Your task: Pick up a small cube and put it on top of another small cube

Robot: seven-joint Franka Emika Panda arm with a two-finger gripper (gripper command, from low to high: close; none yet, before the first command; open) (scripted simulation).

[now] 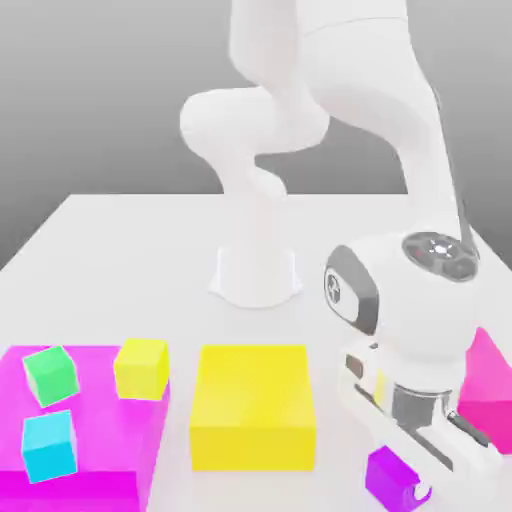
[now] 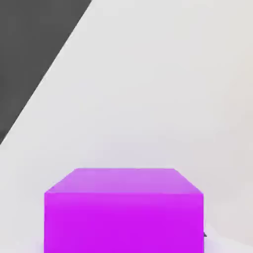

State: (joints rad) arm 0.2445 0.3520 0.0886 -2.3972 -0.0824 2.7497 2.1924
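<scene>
The big white arm point(image 1: 330, 90) bends down from its round base to the near corner of the white table point(image 1: 120, 230), on the exterior view's right. It looks smooth and shiny, like hard plastic, with fat rounded parts.

Next in size come the flat blocks. A wide magenta block point(image 1: 100, 440) lies on the exterior view's left, a yellow block point(image 1: 252, 405) lies in the middle, and another magenta block point(image 1: 490, 385) peeks out behind the arm. All have flat tops, sharp edges and plain bright color — no marks at all.

On the left magenta block sit three little cubes: a green cube point(image 1: 51, 373), tilted a bit, a small yellow cube point(image 1: 141, 368), and a cyan cube point(image 1: 49, 445).

The gripper point(image 1: 415, 470) is raised above the table, and its jaws are closed around the small purple cube point(image 1: 385, 472). That cube is held above the table, near the front edge, just beside the yellow block's right side. In the hand view the purple cube is right up close, smooth and plain.

So the step in hand looks like the lift — the cube seems pinched and already lifted. Next, I think, the arm must carry it over to another small cube, and set it down flat on top so it does not slide off.
</scene>
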